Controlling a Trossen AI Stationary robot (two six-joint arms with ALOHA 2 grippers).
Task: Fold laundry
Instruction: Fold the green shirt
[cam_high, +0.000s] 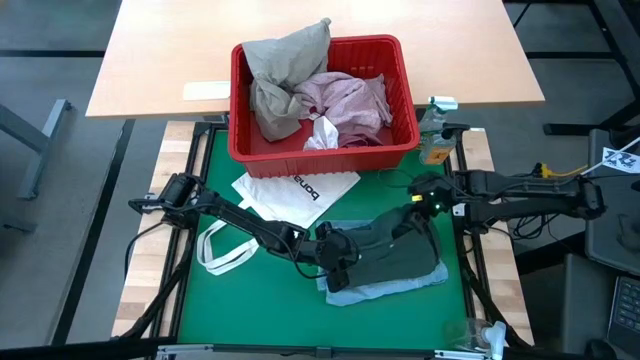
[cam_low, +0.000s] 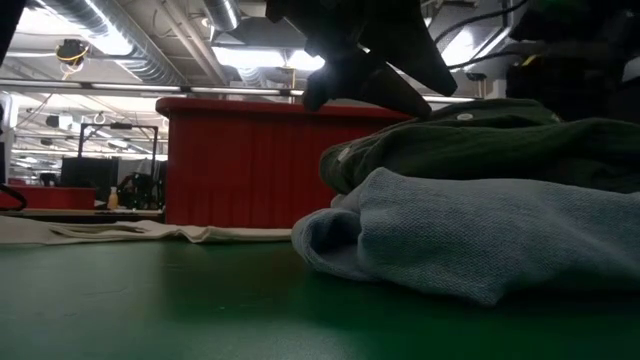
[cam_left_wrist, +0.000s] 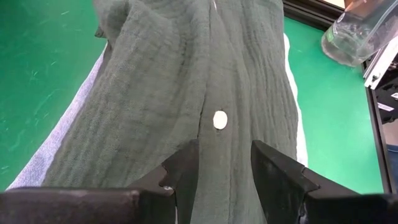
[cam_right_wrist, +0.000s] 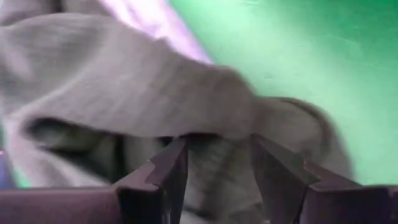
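From above, the crinkled dark grey-green cloth shirt (cam_high: 395, 258) lies in front of the red plastic slotted basket (cam_high: 322, 148), atop a light blue garment (cam_high: 400, 290)

Left gripper (cam_left_wrist: 225, 163) hovers, fingers parted; right gripper (cam_right_wrist: 219, 163) too

Soft, limp; take hems

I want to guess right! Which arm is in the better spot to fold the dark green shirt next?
Probably the left. Its fingers are open right over the dark green shirt at its left end, by a white button. The right gripper is at the shirt's far edge, with cloth bunched below its parted fingers.
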